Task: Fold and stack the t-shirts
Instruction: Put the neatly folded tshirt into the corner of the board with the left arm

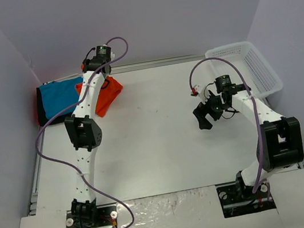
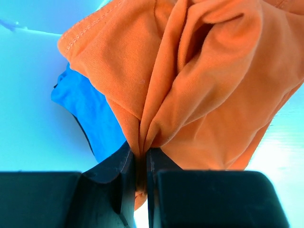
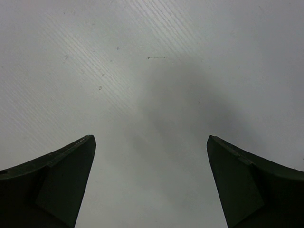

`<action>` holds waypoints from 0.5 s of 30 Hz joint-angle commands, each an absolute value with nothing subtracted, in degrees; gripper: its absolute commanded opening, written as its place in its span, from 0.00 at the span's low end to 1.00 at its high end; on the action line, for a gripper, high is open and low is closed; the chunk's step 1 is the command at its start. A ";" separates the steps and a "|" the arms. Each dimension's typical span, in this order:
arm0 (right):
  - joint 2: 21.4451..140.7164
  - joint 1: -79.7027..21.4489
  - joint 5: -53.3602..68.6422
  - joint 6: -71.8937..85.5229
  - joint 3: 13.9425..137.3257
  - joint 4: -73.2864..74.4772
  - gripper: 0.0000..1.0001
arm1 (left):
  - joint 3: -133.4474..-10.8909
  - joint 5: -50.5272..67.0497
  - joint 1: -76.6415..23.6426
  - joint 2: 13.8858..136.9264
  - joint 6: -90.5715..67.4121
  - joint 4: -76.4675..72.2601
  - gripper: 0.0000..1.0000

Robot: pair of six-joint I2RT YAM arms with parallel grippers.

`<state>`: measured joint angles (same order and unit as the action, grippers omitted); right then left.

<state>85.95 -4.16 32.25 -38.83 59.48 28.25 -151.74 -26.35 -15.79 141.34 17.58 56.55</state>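
An orange-red t-shirt (image 1: pixel 108 95) hangs bunched at the far left of the table, pinched in my left gripper (image 2: pixel 141 154), which is shut on a fold of its cloth (image 2: pixel 199 85). To the left of it and partly under it lies the turquoise-blue folded t-shirt (image 1: pixel 59 97), with a black one (image 1: pixel 40 111) showing as a dark edge beneath. The blue cloth (image 2: pixel 90 114) also shows left of the orange one in the left wrist view. My right gripper (image 1: pixel 205 114) hovers over bare table at mid-right, open and holding nothing (image 3: pixel 151 142).
A white plastic mesh basket (image 1: pixel 254 66) stands at the far right corner. Grey walls close in the left, back and right sides. A purple cable loops from each arm.
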 commanded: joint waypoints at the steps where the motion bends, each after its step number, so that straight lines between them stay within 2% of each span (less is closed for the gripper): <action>1: 87.10 -4.04 31.29 -38.85 58.89 29.18 1.00 | -155.21 -29.27 -15.91 137.90 19.51 55.64 0.02; 15: 87.98 -4.13 31.03 -38.58 58.71 29.18 1.00 | -157.50 -17.50 -8.88 133.42 9.85 59.50 0.02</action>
<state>87.55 -4.16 31.27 -38.81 58.94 28.05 -155.00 -19.59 -11.25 140.70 13.21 58.39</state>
